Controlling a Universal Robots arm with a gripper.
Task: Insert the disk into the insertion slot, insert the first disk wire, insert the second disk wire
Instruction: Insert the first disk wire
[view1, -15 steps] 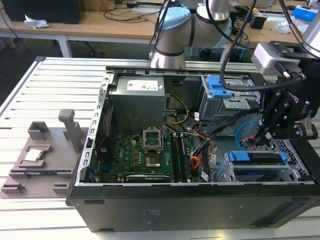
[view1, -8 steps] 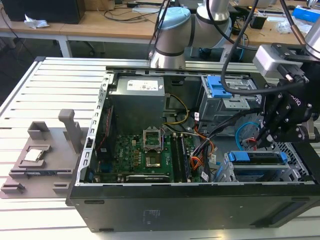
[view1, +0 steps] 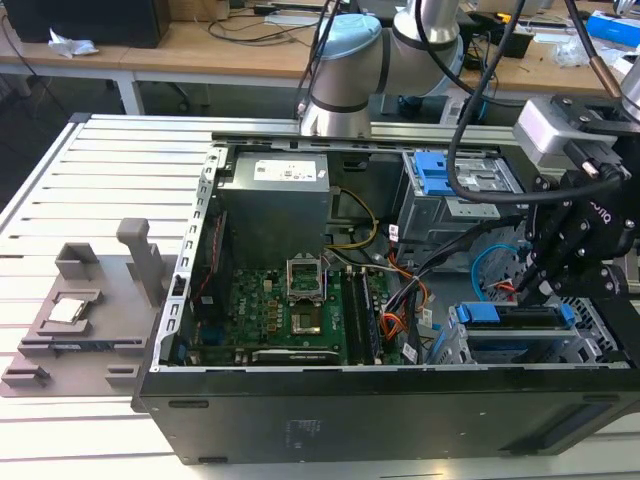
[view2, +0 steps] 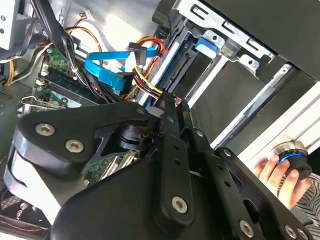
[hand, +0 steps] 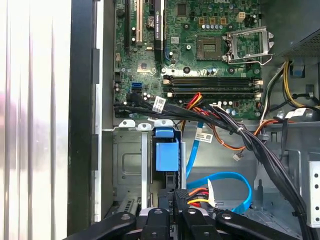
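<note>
The disk, framed in glossy blue plastic, sits in the insertion slot, a perforated silver sheet-metal bay just beside the green motherboard. Near that board too, the black gripper has its jaws pinched narrow on the black plug of a red-yellow-black disk wire.

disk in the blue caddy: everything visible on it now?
The disk stands on edge in the silver sheet-metal insertion slot, at the exterior view's lower right of the open case. Dark body, bright blue plastic caddy on its sides, blue handle tab. The hand is beside its connector edge with red-yellow wires; whether anything is plugged in, I cannot tell.
</note>
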